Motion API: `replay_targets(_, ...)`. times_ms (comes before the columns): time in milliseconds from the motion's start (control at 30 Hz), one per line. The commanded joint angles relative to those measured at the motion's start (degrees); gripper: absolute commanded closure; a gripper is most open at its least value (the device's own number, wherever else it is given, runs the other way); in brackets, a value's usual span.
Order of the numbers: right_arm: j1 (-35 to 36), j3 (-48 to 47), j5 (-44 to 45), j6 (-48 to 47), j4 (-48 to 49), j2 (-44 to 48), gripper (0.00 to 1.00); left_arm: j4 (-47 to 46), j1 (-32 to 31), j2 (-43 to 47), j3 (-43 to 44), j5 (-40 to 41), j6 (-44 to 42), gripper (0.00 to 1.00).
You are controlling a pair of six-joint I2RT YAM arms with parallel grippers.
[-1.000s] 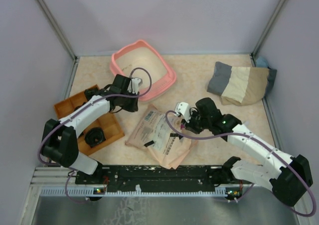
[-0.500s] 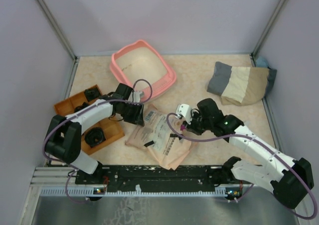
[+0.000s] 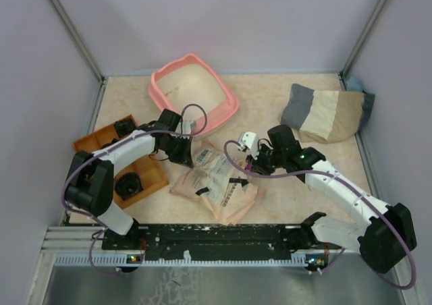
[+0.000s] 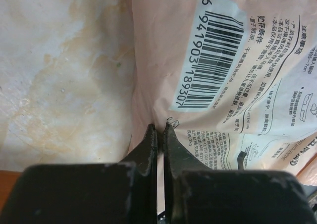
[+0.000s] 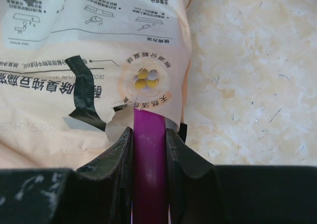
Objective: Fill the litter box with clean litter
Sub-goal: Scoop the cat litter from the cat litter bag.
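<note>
Arms [image 3: 128,148] bent inward; right tool [image 5: 148,131] grips magenta handle.

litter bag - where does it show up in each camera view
Top external: litter bag lies centre, between both arms.
Left wrist: fills the right side, barcode label showing.
Right wrist: upper left, above the magenta handle.
Shared landmark: the barcode label, also in top external; marbled tabletop in all.

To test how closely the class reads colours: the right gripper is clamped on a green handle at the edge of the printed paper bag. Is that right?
One detail is wrong: the handle is magenta, not green, as the right wrist view shows. The rest stands: the right gripper is clamped on it at the edge of the printed paper bag.
</note>
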State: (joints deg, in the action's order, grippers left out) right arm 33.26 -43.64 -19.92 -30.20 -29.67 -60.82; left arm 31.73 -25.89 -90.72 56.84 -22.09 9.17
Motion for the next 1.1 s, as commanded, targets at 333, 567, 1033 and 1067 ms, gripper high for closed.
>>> replay_targets(333, -6.51, -6.73, -5.25, 0.5, 8.26, -4.56, 1.0, -5.11, -0.14, -4.42, 9.81, 4.78, -0.79, 1.0)
replay_targets(567, -6.56, -7.25, 0.42, -3.61, -8.36, -3.67, 1.0, -5.87, -0.18, 1.49, 5.4, -1.88, 1.2, 0.52)
replay_targets(1033, -6.32, -10.97, 6.66, -5.14, -15.3, -7.58, 1.0, -8.59, -0.06, 9.95, -3.26, 1.22, 2.97, 0.3)
replay_targets(1067, -6.28, -10.94, 7.07, -5.39, -15.48, -7.85, 1.0, -8.43, 0.03, 10.21, -3.8, 2.13, 3.15, 0.29)
